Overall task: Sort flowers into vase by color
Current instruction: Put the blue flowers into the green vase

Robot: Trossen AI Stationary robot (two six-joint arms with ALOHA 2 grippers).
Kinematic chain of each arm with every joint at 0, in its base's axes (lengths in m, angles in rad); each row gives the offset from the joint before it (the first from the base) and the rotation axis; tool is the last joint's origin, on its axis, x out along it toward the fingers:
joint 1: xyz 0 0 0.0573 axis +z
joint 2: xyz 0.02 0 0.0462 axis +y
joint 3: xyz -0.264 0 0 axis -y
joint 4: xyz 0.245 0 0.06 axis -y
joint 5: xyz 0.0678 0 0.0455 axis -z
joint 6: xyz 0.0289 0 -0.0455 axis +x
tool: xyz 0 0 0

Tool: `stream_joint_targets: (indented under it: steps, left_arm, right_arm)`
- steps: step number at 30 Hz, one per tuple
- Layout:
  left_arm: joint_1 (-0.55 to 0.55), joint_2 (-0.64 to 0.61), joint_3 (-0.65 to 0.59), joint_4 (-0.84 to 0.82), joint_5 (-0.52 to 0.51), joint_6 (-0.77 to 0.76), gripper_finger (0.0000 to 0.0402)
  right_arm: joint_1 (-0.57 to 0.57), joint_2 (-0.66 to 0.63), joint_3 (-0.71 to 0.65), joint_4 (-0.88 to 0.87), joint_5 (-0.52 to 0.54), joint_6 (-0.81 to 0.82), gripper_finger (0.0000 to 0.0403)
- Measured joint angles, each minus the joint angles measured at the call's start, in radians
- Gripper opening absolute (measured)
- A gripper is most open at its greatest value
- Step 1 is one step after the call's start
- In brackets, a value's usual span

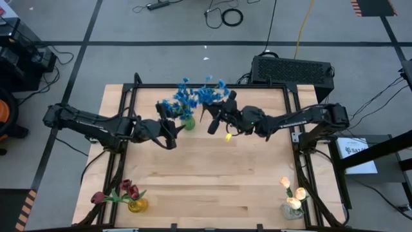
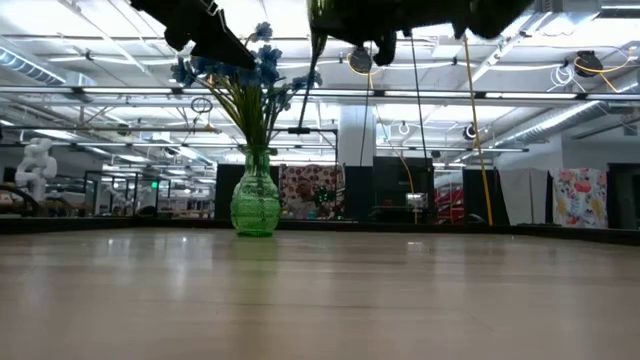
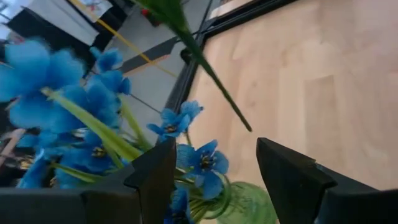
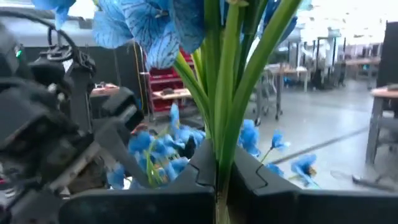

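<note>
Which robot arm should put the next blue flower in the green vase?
Probably the right. Its gripper is shut on a blue flower beside the green vase, while the left gripper hangs open and empty above the vase.

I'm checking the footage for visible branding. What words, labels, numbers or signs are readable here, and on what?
None can be read for certain.
White box beside the table's right edge: dark print, too blurred to read.
Coloured hangings in the room behind: patterns, no legible words.
</note>
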Motion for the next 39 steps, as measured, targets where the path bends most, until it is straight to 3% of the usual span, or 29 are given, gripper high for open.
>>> stream_joint_targets:
  steps: [5, 11, 22, 39]
  left_arm:
    - [0.000, -0.003, 0.000, 0.014, -0.071, 0.029, 0.0230]
    - [0.000, -0.003, 0.000, 0.038, -0.078, 0.054, 0.0230]
    - [0.000, -0.003, 0.000, 0.048, -0.077, 0.045, 0.0230]
    - [-0.015, -0.003, 0.000, 0.041, -0.077, -0.001, 0.0230]
  right_arm:
    - [-0.026, 0.012, -0.060, 0.211, -0.074, 0.024, 0.0000]
    - [-0.039, 0.118, -0.033, 0.319, -0.150, 0.021, 0.0000]
    - [-0.045, 0.244, 0.079, 0.336, -0.150, -0.102, 0.0000]
    - [-0.051, 0.262, 0.082, 0.313, -0.150, -0.212, 0.0000]
